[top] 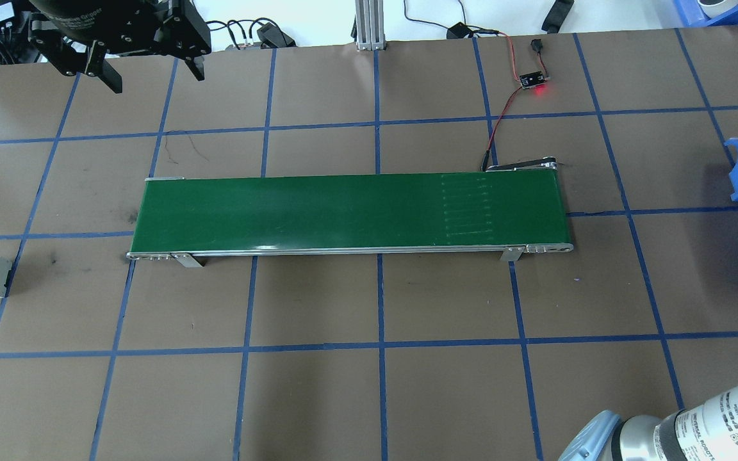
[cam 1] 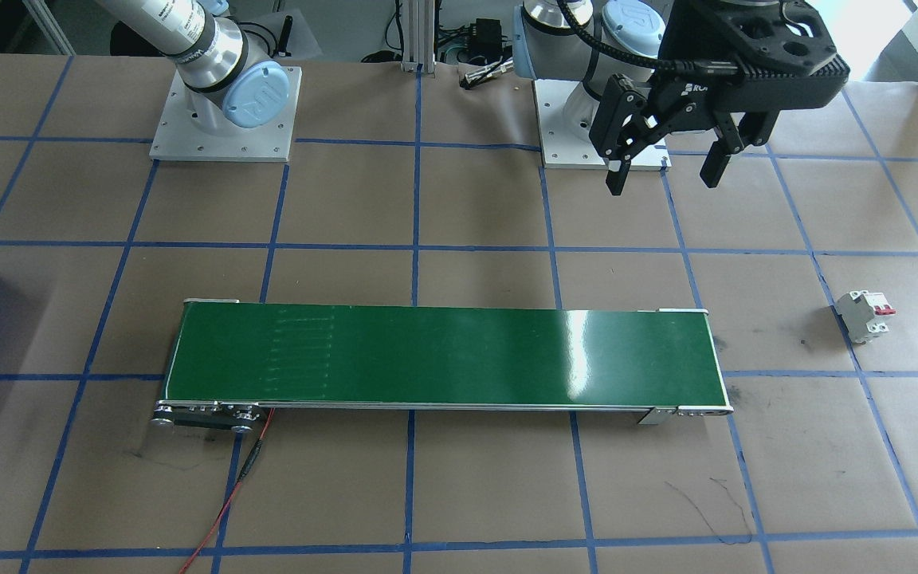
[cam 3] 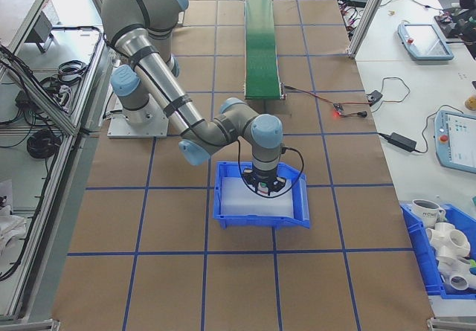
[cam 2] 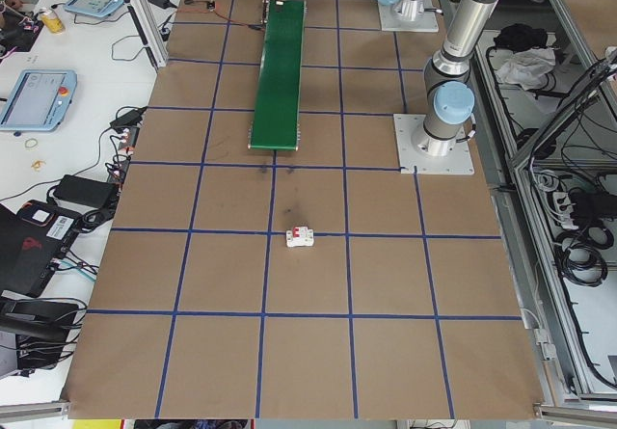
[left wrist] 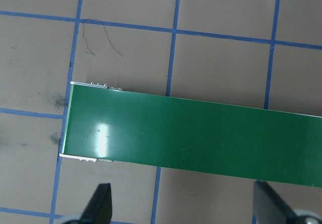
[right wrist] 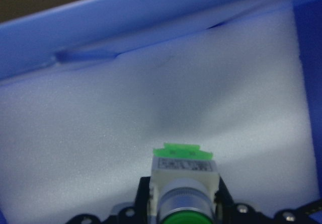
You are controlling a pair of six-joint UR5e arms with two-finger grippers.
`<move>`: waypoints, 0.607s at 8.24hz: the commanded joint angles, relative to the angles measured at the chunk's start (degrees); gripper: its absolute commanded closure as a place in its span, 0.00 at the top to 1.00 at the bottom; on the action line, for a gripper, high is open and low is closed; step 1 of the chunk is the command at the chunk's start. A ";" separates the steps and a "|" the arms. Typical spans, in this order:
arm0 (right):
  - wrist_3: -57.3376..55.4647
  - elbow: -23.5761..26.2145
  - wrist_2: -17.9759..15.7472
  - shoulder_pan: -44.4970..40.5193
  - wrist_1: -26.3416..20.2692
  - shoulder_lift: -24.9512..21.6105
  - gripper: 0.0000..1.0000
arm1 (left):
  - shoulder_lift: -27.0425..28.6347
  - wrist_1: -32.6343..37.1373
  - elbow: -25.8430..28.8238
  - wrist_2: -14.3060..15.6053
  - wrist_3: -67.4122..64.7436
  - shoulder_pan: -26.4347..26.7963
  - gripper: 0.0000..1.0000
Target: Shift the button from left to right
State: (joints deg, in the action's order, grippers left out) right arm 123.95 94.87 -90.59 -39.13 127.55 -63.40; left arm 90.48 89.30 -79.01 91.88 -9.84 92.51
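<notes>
Most of the task looks done, as I judge it: the button [right wrist: 183, 181] is already on the robot's right side, held in the right end effector [right wrist: 181, 204] just over the white foam floor of the blue bin [cam 3: 223, 210]. In the right wrist view the button sits between the two black fingers [right wrist: 143, 196], its light-green end toward 12 o'clock and its round green cap toward 6 o'clock, so this end effector is closed on it. I cannot tell from these views whether the base already touches the foam. In the exterior right view the right arm reaches straight down into the bin, which stands on the desk [top: 446, 301] well apart from the green conveyor belt [top: 350, 211], at about 6 o'clock from the belt's near end. The belt is bare in every view. What is left, I think, is only to release the button in the bin and to lift the arm out. The left end effector [cam 1: 662, 163] hangs above the desk with its jaws spread wide and holds nothing. A white circuit breaker [cam 1: 865, 315] lies on the left side of the desk, untouched.
</notes>
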 commanded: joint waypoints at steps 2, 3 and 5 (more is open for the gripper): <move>0.33 0.75 0.16 0.11 0.77 0.92 1.00 | -0.04 0.00 0.00 0.05 -0.01 0.04 1.00; 0.15 0.75 -0.19 0.19 0.50 -0.48 1.00 | -0.04 0.00 0.00 0.05 -0.01 0.04 1.00; -0.37 0.75 -0.64 0.28 -2.55 -6.87 1.00 | -0.13 0.00 0.00 0.05 0.17 -0.04 1.00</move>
State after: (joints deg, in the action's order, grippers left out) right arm 123.95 95.61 -90.91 -38.95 127.81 -64.82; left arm 90.40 89.30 -79.01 91.93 -9.80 92.52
